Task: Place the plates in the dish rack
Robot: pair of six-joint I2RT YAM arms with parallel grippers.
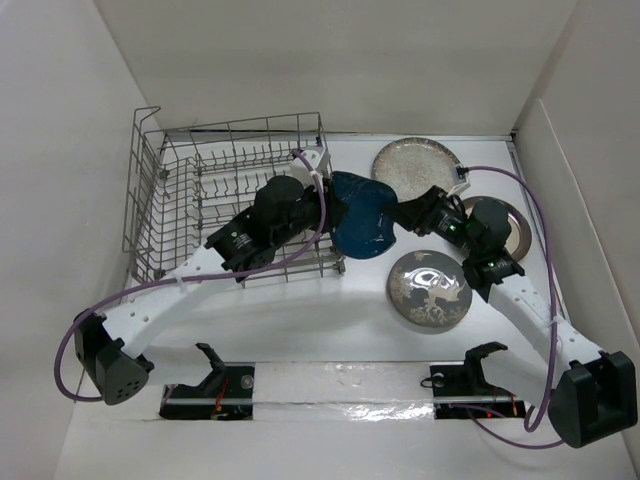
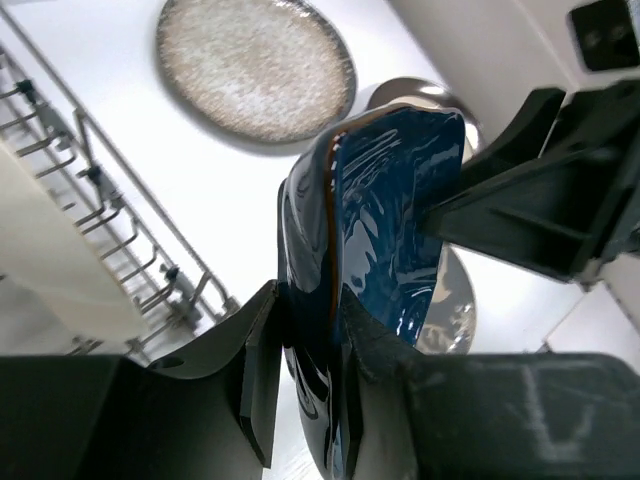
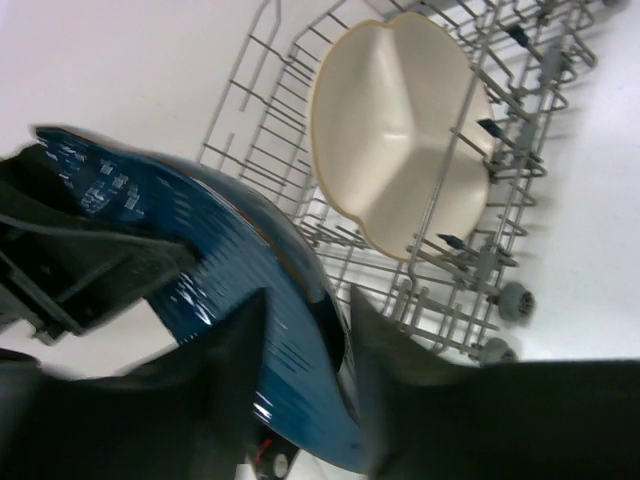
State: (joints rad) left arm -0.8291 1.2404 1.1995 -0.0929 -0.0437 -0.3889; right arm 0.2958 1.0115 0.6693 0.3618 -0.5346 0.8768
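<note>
**Blue dish** [image 1: 362, 215]: held on edge above mid-counter, just beside the rack's [image 1: 150, 190] right side. The left claw [image 2: 310, 350] clamps one rim and the right claw [image 3: 300, 335] pinches the opposite rim. This looks like a handover, so the arm nearer the rack can slot it upright.

**Rack:** far-left corner, with the cream plate [image 3: 400, 130] standing between its tines.

**Flat, toward the right edge:** speckled plate [image 1: 415, 165], deer plate [image 1: 428, 288], rimmed plate [image 1: 505, 228].

The white desk [image 1: 330, 320] is carrying a rectangular grey metal wire dish rack [image 1: 145, 215] at its rear left, a round speckled grey-beige plate [image 1: 414, 165] at the rear, a partly hidden silver-rimmed plate [image 1: 510, 228] at the right, and a grey plate with a white design [image 1: 428, 288] nearer the front.
</note>
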